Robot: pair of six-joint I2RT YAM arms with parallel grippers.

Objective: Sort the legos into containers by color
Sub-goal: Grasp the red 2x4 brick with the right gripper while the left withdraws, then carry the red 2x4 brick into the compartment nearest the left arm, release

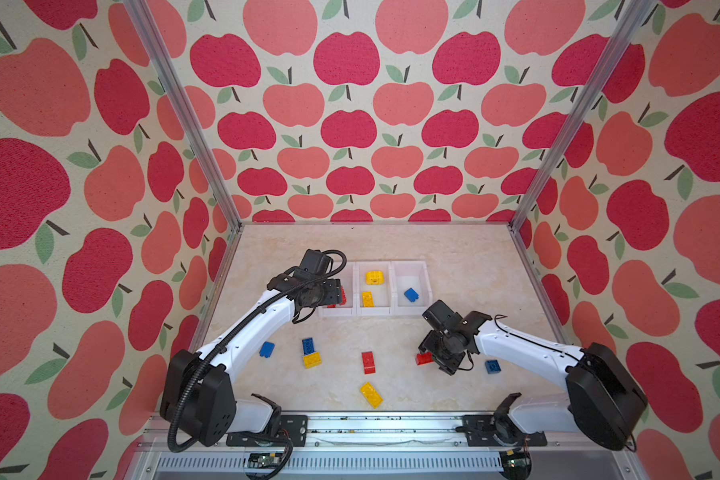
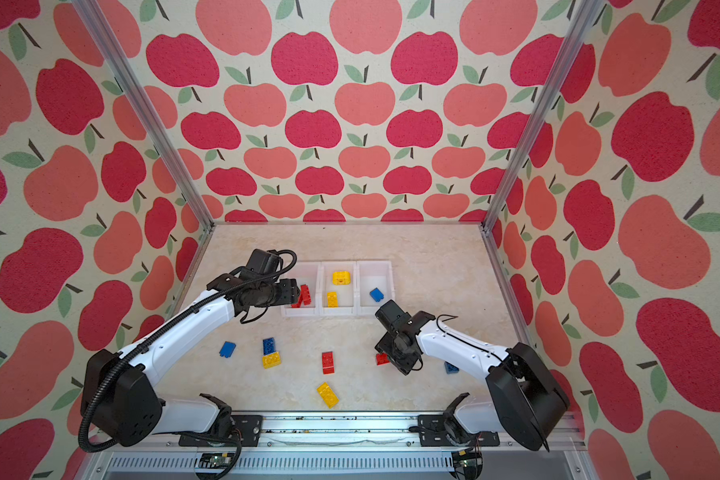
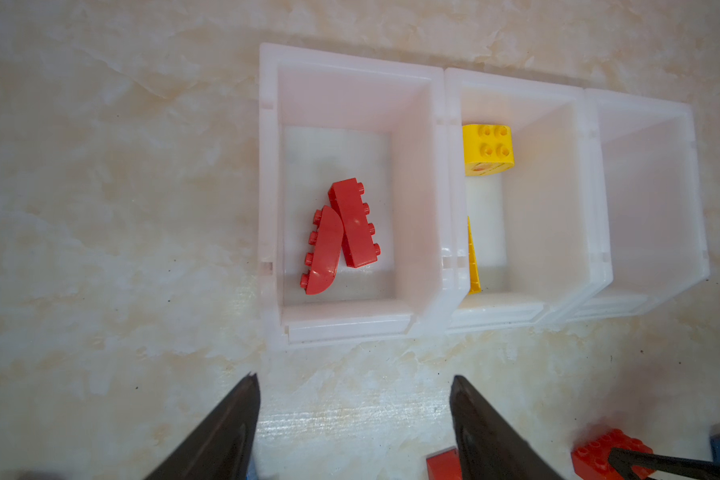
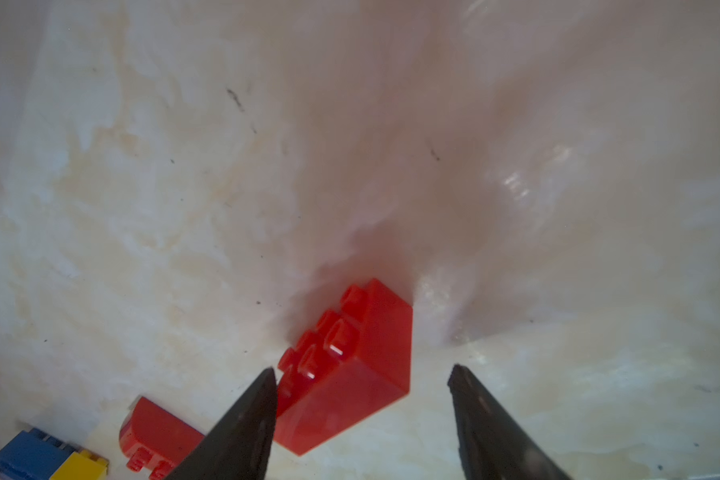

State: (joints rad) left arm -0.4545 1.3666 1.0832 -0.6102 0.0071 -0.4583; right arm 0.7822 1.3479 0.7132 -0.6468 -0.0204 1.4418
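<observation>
While the left arm stretches out from the front left corner of the worktop (image 1: 466,257), its left gripper (image 3: 354,377) hangs just in front of the left bin (image 3: 350,95) with the jaws spread and nothing between them. The right arm reaches in from the front right corner, elbow low and wrist tipped down. The right gripper (image 4: 362,369) straddles a red brick (image 4: 375,332) on the surface, jaws apart and not clamped: one finger is right at the studs, the other is clear of it.

The three white bins sit mid-worktop, a bit toward the back edge. Two red bricks (image 3: 356,224) lie in the left one, two yellow pieces (image 1: 374,277) in the middle bin (image 3: 537,124), and a blue brick (image 1: 411,294) in the right bin (image 3: 649,166).

Loose ones toward the front edge: a blue one (image 1: 267,349), a blue-and-yellow pair (image 1: 312,360) touching, a red one (image 1: 368,362), a yellow one (image 1: 371,394), and another blue (image 1: 492,366) by the right arm.

The surface is beige marble-look, and the walls (image 1: 346,124) are apple print.
</observation>
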